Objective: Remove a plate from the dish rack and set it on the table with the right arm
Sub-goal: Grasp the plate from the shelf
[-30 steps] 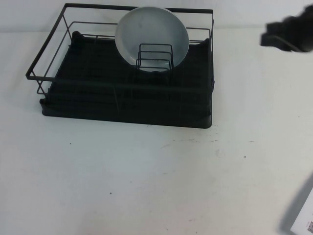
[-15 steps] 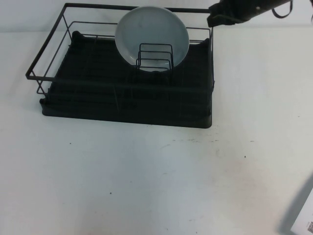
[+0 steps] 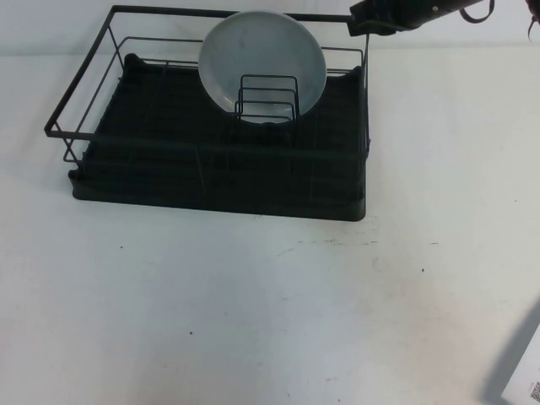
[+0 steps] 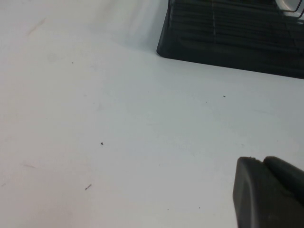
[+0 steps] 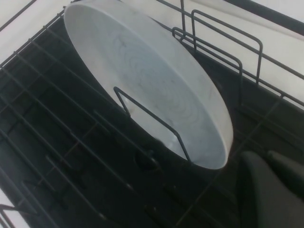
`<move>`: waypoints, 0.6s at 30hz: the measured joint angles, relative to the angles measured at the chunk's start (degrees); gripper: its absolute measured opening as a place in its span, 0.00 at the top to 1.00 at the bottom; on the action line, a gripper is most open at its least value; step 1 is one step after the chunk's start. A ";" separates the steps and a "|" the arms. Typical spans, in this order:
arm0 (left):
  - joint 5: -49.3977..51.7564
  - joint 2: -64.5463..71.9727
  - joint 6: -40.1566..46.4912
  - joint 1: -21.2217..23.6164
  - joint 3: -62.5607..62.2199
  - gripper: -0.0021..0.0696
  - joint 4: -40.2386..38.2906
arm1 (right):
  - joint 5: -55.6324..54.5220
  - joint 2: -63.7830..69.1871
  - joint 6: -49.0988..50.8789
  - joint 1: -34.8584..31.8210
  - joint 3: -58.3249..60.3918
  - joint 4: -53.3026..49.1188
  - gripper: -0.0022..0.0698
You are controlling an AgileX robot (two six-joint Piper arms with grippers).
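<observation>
The round pale grey-blue ceramic plate [image 3: 261, 61] is standing on edge in the rectangular black wire-frame dish rack [image 3: 215, 181], leaning back toward the rack's far rail behind the small upright wire slot holder [image 3: 267, 99]. The rack is sitting on the far half of the wide white speckled table [image 3: 270, 312]. The black right arm [image 3: 422, 10] is reaching in over the rack's far right corner, and its right gripper [image 3: 364, 20] is hovering just above that corner, beside the plate's right edge and clear of it. From the wrist, the plate's rim [image 5: 147, 80] is lying just beside the dark fingertips [image 5: 266, 190], not between them; I cannot tell how far the jaws are parted. The left gripper [image 4: 268, 192] is hanging low over bare table, well short of the rack's near edge; its jaws cannot be read either.
</observation>
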 joint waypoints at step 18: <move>0.00 0.00 0.00 0.00 0.00 0.98 0.00 | -4.87 1.39 -11.84 0.23 0.00 11.17 0.87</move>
